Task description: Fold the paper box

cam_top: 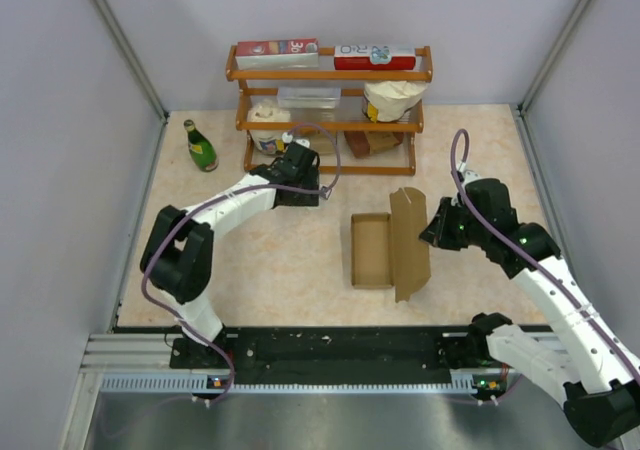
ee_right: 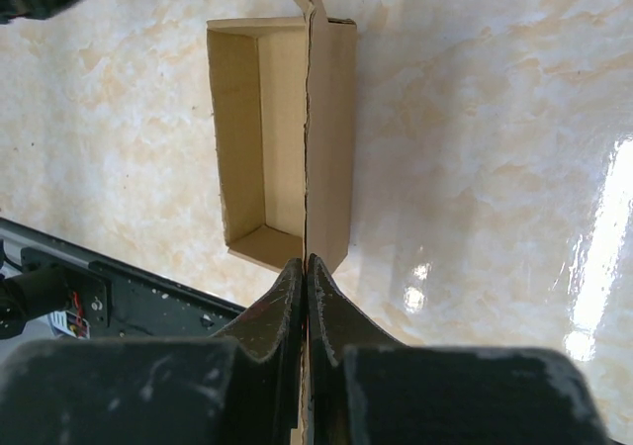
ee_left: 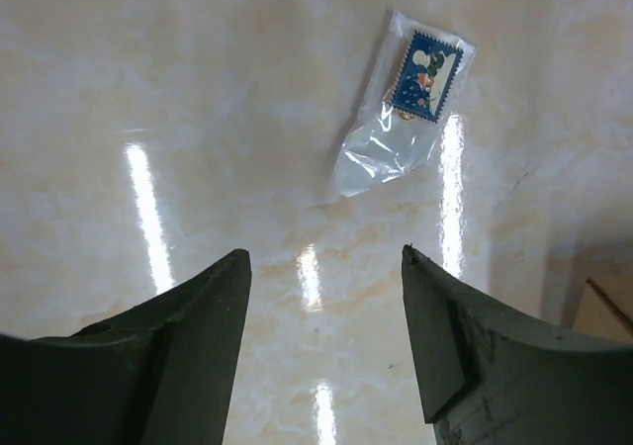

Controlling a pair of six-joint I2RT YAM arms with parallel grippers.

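The paper box [cam_top: 372,250] lies open right of the bench's [cam_top: 270,270] middle, its lid flap [cam_top: 410,240] standing upright. The right gripper [ee_right: 306,267] is pinched closed on that flap's edge. The left gripper [ee_left: 324,259] gapes empty above the bench, near a small clear bag [ee_left: 401,119].

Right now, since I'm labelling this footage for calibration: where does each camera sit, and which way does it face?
Top external: above and behind the bases, looking down on the table; left arm and right arm show.
Left wrist: on the left arm, looking down at the tabletop and a clear sachet; the open left gripper shows.
Right wrist: on the right arm, looking along the paper box; the right gripper, shut on its raised lid, shows.
Shared: top and right wrist both see the paper box.
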